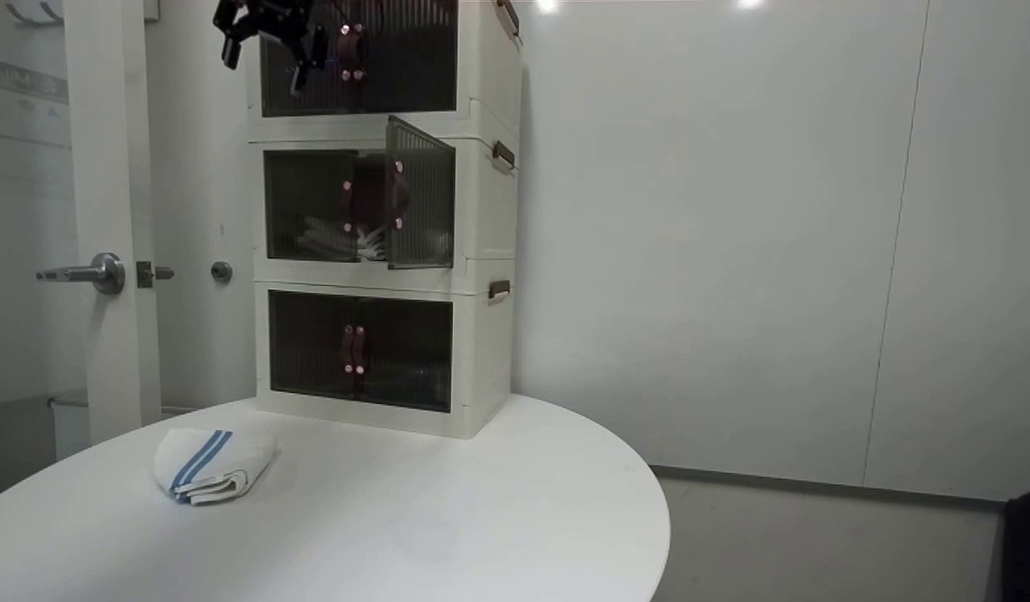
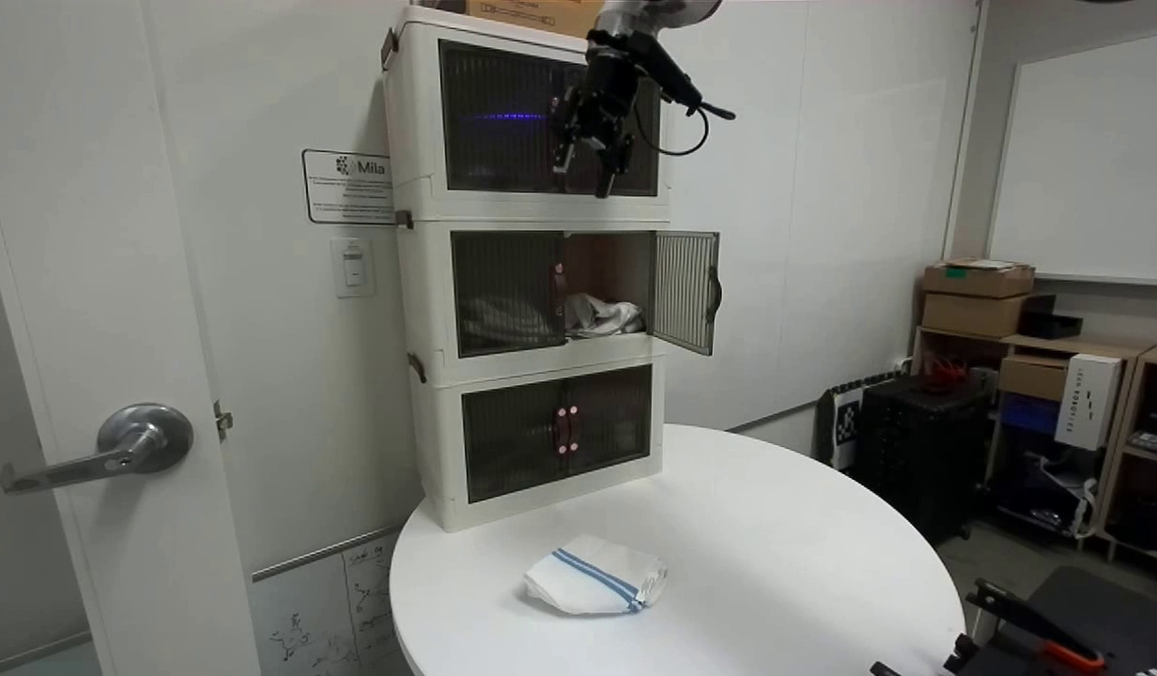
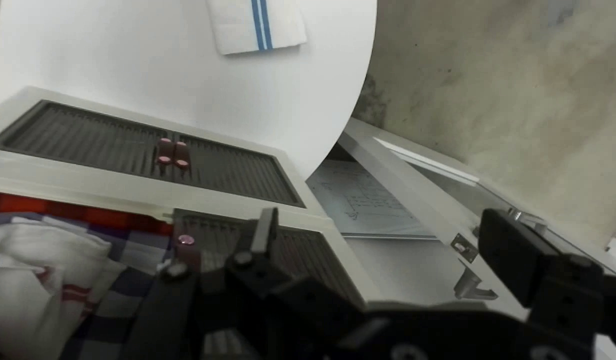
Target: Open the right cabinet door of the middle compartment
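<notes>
On the round white table (image 1: 448, 527) sits a white-framed three-tier cabinet stack (image 1: 490, 209), tinted ribbed doors on each level. The one you care about is the middle compartment (image 2: 428, 300). Its right cabinet door (image 2: 684, 291) is swung well out on its outer-side hinge, so I'd call the job basically done; the left twin panel (image 2: 505, 291) isn't swung out. The gripper (image 1: 265, 78) hangs in front of the top tier (image 2: 417, 122) in both exterior views, fingers pointing down and spread well apart, nothing between them, and it looks clear of the door.

If that angle's good enough, I'd back the arm straight away from the cabinet and not dip until it's clear, or a finger could clip the panel and knock it back in. Want it wider? Push slowly on the inside face near the free edge, best leverage there. Don't reach deep though, the crumpled white cloth (image 2: 599, 316) inside could snag. The folded blue-striped towel (image 1: 212, 466) is out on the table, not in the way. And the dark strap handle (image 2: 715, 289)? No need to pinch it imo, a nudge should do.
</notes>
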Motion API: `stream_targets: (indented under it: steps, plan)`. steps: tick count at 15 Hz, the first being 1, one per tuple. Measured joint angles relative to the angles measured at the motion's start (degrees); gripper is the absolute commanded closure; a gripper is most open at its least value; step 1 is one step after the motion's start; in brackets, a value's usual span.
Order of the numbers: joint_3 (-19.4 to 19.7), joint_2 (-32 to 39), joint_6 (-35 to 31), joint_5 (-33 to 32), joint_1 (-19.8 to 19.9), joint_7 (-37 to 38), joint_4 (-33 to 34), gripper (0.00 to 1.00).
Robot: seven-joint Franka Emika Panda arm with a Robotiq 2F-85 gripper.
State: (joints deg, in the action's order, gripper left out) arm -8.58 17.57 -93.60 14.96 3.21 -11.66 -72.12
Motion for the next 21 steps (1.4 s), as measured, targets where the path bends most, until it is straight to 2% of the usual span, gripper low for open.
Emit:
stream_targets:
  steps: [5, 8, 12, 15, 21]
  plan:
    - [-1.42, 6.16, -4.88, 0.03, -0.76, -3.45, -1.14, 0.00]
    - [-0.89, 7.71, -12.74, -0.06, -0.83, -3.29, -4.64, 0.00]
    - [0.18, 6.24, -23.29, -0.24, -1.52, -2.93, -12.78, 0.00]
    - [-0.37, 2.08, -22.62, 0.02, -2.09, -3.78, -19.67, 0.00]
    - [-1.11, -13.74, -13.12, 0.31, -4.17, -3.99, -33.78, 0.00]
